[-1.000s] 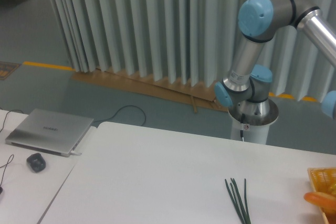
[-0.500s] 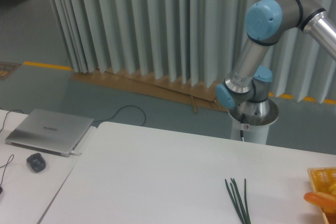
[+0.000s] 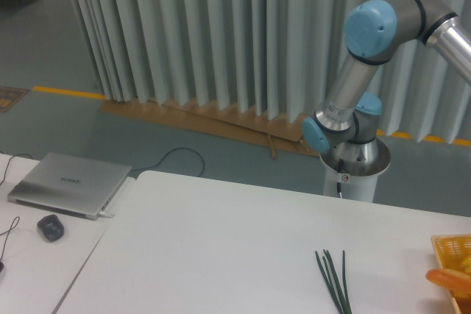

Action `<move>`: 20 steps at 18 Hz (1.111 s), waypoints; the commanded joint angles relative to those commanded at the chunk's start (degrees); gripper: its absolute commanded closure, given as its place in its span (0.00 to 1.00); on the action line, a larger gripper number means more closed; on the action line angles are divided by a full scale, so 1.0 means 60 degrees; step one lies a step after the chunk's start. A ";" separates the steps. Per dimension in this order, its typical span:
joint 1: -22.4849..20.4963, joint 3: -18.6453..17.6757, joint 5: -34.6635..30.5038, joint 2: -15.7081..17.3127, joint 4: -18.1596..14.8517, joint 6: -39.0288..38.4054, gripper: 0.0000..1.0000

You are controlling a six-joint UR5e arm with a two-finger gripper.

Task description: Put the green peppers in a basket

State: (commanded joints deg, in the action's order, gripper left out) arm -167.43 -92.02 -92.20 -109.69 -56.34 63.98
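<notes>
Yellow basket (image 3: 450, 244); tool out of view

The white worktop (image 3: 221, 240) lies open across the frame's middle. Scallions (image 3: 333, 279) lie at lower centre-right; the basket (image 3: 446, 244) corner sits at the right edge. The arm's base (image 3: 357, 170) stands behind, upper right.

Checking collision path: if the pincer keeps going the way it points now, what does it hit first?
Cannot tell: the pincer is out of frame. Only the arm's base and elbow joint show, with the forearm leaving the right edge. The green pepper is not visible either.
</notes>
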 joint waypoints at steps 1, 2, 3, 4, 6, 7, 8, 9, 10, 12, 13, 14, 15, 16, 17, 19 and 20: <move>0.0000 0.0000 0.0000 0.0000 0.0000 0.0117 0.00; 0.0015 0.0015 0.0000 0.0015 0.0000 0.0205 0.00; 0.0058 0.0044 0.0000 0.0015 0.0000 0.0220 0.00; 0.0117 0.0044 -0.0015 0.0044 0.0000 0.0206 0.00; 0.0161 0.0015 0.0000 0.0117 -0.0015 0.0206 0.00; 0.0219 0.0058 -0.0015 0.0117 0.0000 0.0206 0.00; 0.0423 0.0189 -0.0029 0.0146 -0.0015 0.0191 0.00; 0.0990 0.0277 -0.0116 0.0321 -0.0058 0.0177 0.00; 0.1736 0.0351 -0.0262 0.0772 -0.0117 0.0206 0.00; 0.3113 0.0468 -0.0890 0.1229 -0.0321 0.0497 0.00; 0.3541 0.0599 -0.0923 0.1332 -0.0395 0.0673 0.00; 0.3820 0.0659 -0.0937 0.1260 -0.0410 0.0675 0.00; 0.3925 0.0659 -0.0967 0.1245 -0.0410 0.0602 0.00; 0.4013 0.0659 -0.0996 0.1274 -0.0526 0.0543 0.00; 0.4173 0.0572 -0.1011 0.1332 -0.0745 0.0514 0.00; 0.4364 0.0527 -0.1011 0.1493 -0.0835 0.0557 0.00; 0.4409 0.0556 -0.0909 0.1509 -0.0849 0.0485 0.00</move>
State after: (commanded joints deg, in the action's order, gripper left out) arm -140.98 -88.68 -97.65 -100.64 -61.43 66.89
